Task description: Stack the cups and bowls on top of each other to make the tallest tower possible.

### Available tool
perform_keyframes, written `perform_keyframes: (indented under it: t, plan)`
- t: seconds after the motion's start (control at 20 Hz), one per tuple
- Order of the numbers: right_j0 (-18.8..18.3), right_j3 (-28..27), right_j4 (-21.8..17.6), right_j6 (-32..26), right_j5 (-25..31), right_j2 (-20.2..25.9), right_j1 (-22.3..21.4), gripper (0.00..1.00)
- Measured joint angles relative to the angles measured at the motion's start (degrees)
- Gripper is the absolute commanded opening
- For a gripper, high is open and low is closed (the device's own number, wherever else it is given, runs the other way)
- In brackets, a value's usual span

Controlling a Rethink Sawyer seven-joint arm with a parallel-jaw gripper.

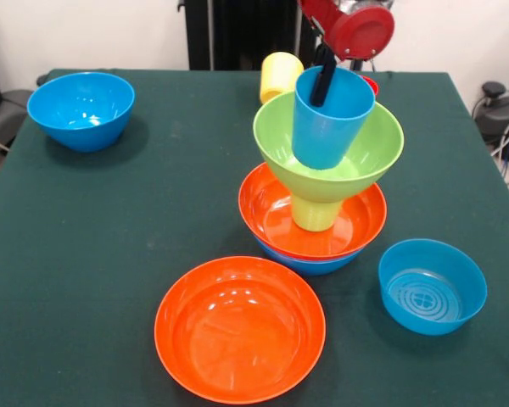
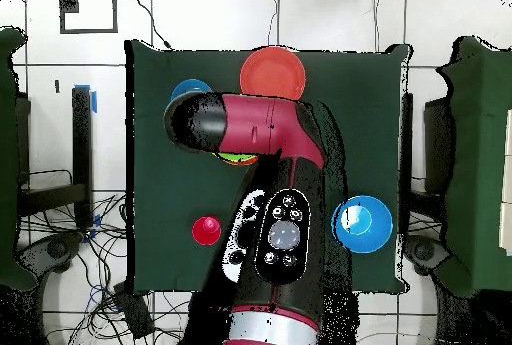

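Black gripper (image 1: pixel 322 80) fingers reach down inside the glossy blue plastic cup (image 1: pixel 331 119) crowning the tower (image 1: pixel 322 186); we cannot tell how far apart they stand. Beneath that cup we see the lime green bowl (image 1: pixel 369 148), a yellow cup (image 1: pixel 314 214), a wide orange bowl (image 1: pixel 276 216) and a blue bowl (image 1: pixel 310 263). On the dark green table (image 1: pixel 85 254), a second orange bowl (image 1: pixel 239 329) lies just in front, a straighter-sided blue bowl (image 1: pixel 433 286) beside, a deep blue bowl (image 1: pixel 81 108) well apart. The front left stays open.
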State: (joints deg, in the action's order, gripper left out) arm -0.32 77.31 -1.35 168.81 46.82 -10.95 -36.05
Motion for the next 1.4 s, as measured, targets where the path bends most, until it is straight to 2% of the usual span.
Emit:
perform_keyframes:
  t: [0.6, 1.4]
  plan:
    - [0.1, 0.95, 1.86, 0.0, -4.91, -0.15, 1.7, 0.0]
    - [0.1, 2.29, 2.81, 0.0, -5.27, -0.21, 1.9, 0.0]
